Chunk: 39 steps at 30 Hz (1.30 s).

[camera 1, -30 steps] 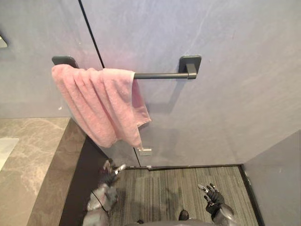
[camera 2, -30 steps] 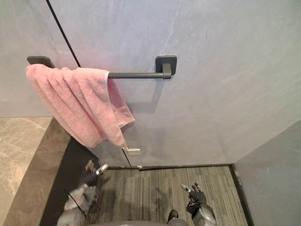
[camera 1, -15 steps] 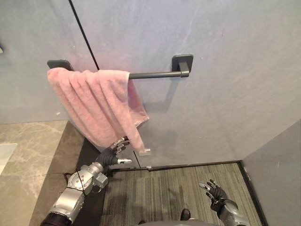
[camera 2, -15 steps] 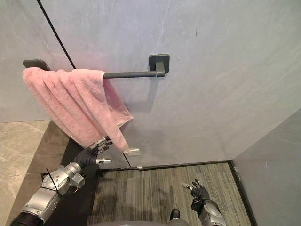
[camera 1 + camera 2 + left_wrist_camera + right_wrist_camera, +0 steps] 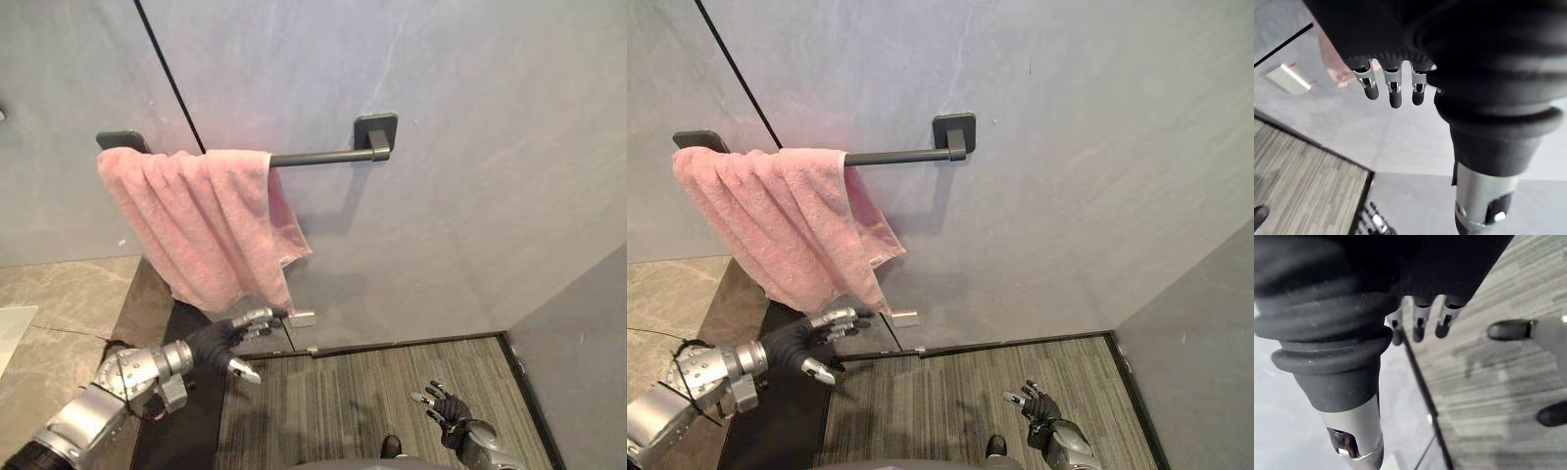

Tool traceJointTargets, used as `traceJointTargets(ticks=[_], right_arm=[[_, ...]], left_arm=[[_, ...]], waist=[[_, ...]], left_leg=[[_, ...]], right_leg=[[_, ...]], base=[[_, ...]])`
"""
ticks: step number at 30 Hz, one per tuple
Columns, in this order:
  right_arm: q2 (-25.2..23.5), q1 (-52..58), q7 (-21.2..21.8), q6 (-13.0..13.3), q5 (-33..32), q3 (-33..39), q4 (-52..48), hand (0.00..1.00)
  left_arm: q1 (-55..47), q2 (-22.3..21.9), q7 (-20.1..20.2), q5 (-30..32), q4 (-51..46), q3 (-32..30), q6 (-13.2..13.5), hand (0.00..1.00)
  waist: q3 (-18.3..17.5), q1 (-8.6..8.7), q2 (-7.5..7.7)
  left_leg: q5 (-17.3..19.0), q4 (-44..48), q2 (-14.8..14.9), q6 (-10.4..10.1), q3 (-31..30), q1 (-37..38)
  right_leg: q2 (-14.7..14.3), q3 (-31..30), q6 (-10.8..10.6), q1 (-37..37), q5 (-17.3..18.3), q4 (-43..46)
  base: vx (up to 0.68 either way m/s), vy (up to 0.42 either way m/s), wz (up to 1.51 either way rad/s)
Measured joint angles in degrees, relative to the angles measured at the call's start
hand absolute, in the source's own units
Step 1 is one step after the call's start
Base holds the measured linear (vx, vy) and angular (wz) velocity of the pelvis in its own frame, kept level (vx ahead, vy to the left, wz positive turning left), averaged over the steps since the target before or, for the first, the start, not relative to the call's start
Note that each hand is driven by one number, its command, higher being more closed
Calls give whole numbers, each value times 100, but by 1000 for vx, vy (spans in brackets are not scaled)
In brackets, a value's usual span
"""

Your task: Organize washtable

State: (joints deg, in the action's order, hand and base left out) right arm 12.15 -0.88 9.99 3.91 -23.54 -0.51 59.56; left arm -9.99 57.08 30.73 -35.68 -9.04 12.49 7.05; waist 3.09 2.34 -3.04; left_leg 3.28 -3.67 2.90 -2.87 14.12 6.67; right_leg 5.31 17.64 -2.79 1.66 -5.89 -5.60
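Pink towel (image 5: 789,220) drapes over the dark rail (image 5: 896,156); left hand (image 5: 811,339), fingers spread, just below.

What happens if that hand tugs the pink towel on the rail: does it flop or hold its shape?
Probably floppy: the pink towel hangs in soft folds. It is draped unevenly over the towel bar, so a pull from the left hand may slide it off.

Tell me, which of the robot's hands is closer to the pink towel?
The left hand, fingers open just under the pink towel's hanging edge; the right hand sits low over the floor.
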Motion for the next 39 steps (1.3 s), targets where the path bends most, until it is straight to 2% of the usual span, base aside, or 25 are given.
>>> traceJointTargets(ticks=[4,6,8,10,11,12,13,17,24,27,32,35,39], right_arm=[[68,18,33,21,-12,9,-5,0],[69,40,33,27,-28,23,-7,0],[68,87,32,68,-50,94,-20,0],[46,148,27,137,-50,261,-37,0],[46,160,25,151,-50,279,-40,0],[45,196,19,196,-48,294,-70,0],[45,277,9,217,-48,304,-170,0],[-61,342,-7,224,7,613,-250,0],[-56,392,-10,225,121,691,-258,0],[-55,405,-18,226,157,752,-259,0],[-55,410,-95,224,166,749,-290,0],[-46,415,-94,218,167,726,-491,0],[-31,419,-66,194,165,622,-618,0]], left_arm=[[8,169,-78,-528,-125,-726,102,0],[26,151,-94,-650,-95,-1240,140,0],[191,-8,-191,-714,60,-1723,295,0],[578,-673,-566,-773,516,-2588,588,0],[661,-820,-686,-778,603,-2766,640,0],[726,-1149,-980,-868,719,-3208,759,0],[725,-1283,-1181,-908,756,-3391,845,0],[664,-1443,-1377,-981,893,-3593,874,0],[660,-1859,-1371,-1186,1108,-4410,990,0],[660,-2006,-1513,-1328,1361,-4713,1114,0],[660,-2017,-1584,-1302,1889,-4690,1079,0],[660,-2009,-1556,-1303,2335,-4545,914,0],[662,-1732,-1305,-1255,2662,-3758,599,0]], waist=[[-30,-25,5],[-100,-61,12],[-151,-157,18],[-204,-281,38],[-210,-317,49],[-240,-328,84],[-270,-327,118],[-334,-384,232],[-339,-377,239],[-339,-392,239],[-338,-470,239],[-314,-467,231],[-241,-460,255]], left_leg=[[-26,-13,-7,35,-69,-25],[-28,-13,-6,36,-96,-39],[-29,-15,-6,36,-109,-82],[-61,-48,-9,48,-160,-92],[-63,-49,-8,46,-162,-92],[-86,-66,-5,42,-197,-102],[-139,-136,-8,28,-246,-97],[-189,-163,-38,41,-324,-81],[-205,-206,-81,65,-378,-95],[-208,-208,-89,69,-419,-105],[-212,-207,-94,74,-471,-137],[-213,-208,-97,76,-482,-150],[-215,-208,-93,72,-481,-212]], right_leg=[[13,91,0,8,0,0],[12,115,0,9,0,0],[12,122,0,15,0,-1],[12,160,1,14,1,-3],[10,160,1,14,1,-3],[7,190,1,14,3,-3],[4,239,1,14,4,-4],[6,291,1,23,4,-4],[52,308,-5,56,9,-5],[61,345,-10,64,13,-4],[66,402,-11,66,14,-4],[70,411,-11,60,14,-3],[67,406,-11,-2,14,-3]], base=[[-27,-9,9],[-39,-13,7],[-64,-14,4],[-56,-12,8],[-47,-15,8],[-45,-19,14],[-42,-20,20],[-24,-7,12],[-61,0,3],[-18,0,7],[-8,-2,6],[-9,-1,1],[0,0,0]])
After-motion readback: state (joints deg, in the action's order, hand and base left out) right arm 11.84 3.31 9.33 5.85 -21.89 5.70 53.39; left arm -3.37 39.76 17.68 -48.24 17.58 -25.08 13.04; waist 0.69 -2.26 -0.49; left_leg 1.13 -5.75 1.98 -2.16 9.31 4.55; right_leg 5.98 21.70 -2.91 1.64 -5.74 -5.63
